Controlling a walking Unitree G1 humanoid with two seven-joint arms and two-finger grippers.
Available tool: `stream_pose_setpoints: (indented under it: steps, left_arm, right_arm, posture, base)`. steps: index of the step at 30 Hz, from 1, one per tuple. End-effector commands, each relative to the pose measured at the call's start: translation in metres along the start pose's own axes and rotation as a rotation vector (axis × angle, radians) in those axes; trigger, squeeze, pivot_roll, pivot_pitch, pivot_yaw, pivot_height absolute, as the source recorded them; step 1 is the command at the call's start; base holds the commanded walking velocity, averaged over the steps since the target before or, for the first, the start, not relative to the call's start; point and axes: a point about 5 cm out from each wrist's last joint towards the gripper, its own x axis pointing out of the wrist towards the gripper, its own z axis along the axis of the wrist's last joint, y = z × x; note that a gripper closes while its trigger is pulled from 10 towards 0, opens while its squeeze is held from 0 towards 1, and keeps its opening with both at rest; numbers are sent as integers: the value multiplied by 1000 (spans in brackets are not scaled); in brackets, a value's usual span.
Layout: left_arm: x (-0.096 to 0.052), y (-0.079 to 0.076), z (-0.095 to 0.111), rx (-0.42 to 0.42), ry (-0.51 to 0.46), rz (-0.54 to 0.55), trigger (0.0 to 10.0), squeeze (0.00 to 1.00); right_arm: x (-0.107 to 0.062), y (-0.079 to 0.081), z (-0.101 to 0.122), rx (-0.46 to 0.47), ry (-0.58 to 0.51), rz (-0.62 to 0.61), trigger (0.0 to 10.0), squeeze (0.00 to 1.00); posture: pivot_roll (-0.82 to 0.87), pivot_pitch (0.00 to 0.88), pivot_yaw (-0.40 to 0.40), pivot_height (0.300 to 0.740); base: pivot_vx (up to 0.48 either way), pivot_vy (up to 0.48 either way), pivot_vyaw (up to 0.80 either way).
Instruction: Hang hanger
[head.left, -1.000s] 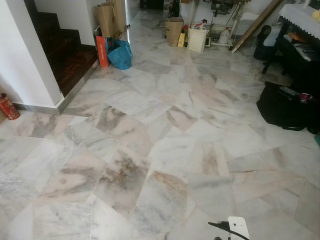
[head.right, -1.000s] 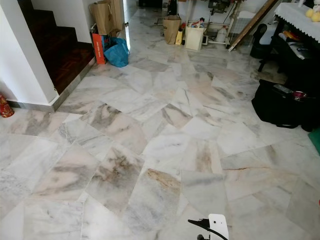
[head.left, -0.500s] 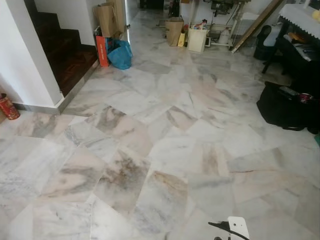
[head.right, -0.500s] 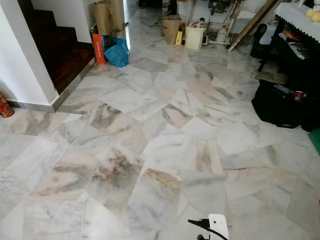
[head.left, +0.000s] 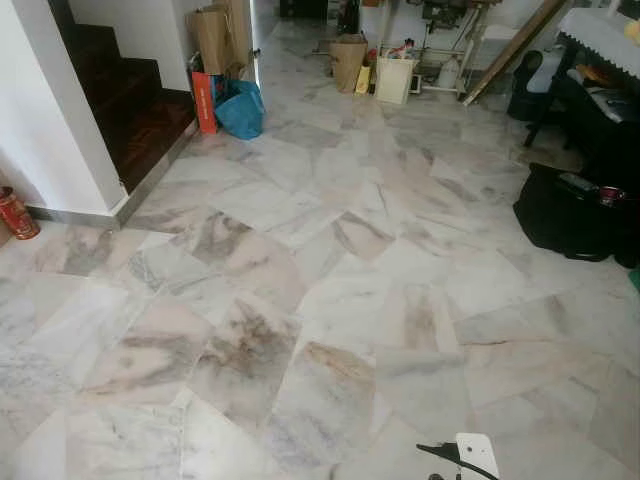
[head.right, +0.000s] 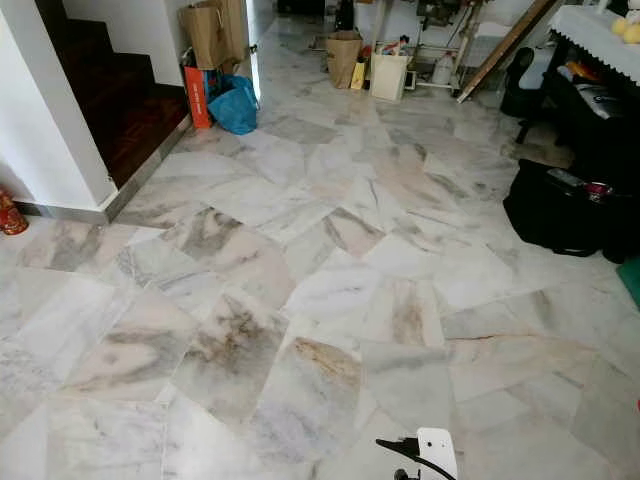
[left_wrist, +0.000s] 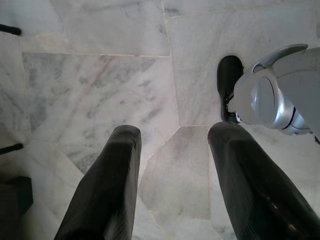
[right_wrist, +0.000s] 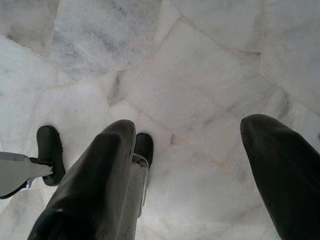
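Both arms hang idle: left pincer (left_wrist: 172, 185) and right pincer (right_wrist: 187, 175) gape empty over the marble floor (head.left: 330, 290), no hanger found.

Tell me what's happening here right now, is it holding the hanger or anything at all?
Nothing is being handled. The left gripper and the right gripper both hang open above the pale veined marble floor, with nothing between their black fingers. Ahead lie a blue plastic bag beside the dark wooden stairs, brown paper bags at the far end, and a black bag on the right. I can't see a hanger.
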Motion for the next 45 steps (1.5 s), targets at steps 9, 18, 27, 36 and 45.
stream_pose_setpoints:
  steps: [9,18,27,36,45]
  left_arm:
    - [2,-32,19,-182,-90,-107,10000,0]
    - [2,-33,21,-199,-96,-103,10000,0]
    - [2,-33,22,-203,-99,-107,10000,0]
    - [2,-28,21,-168,-90,-94,10000,0]
    - [3,-25,21,-135,-93,-88,10000,0]
  right_arm:
    - [3,39,56,-44,-131,203,10000,0]
    - [3,39,56,-43,-127,204,10000,0]
    - [3,38,58,-44,-128,210,10000,0]
    - [3,36,59,-44,-118,195,10000,0]
    - [4,41,58,-4,-112,171,10000,0]
  posture:
    - [-4,0,-85,740]
    - [-7,0,-93,740]
    - [0,0,-97,740]
    - [30,0,-85,740]
    - [11,0,-60,740]
  base:
    - [0,0,0]
    - [0,0,0]
    - [0,0,0]
    - [0,0,0]
    - [0,0,0]
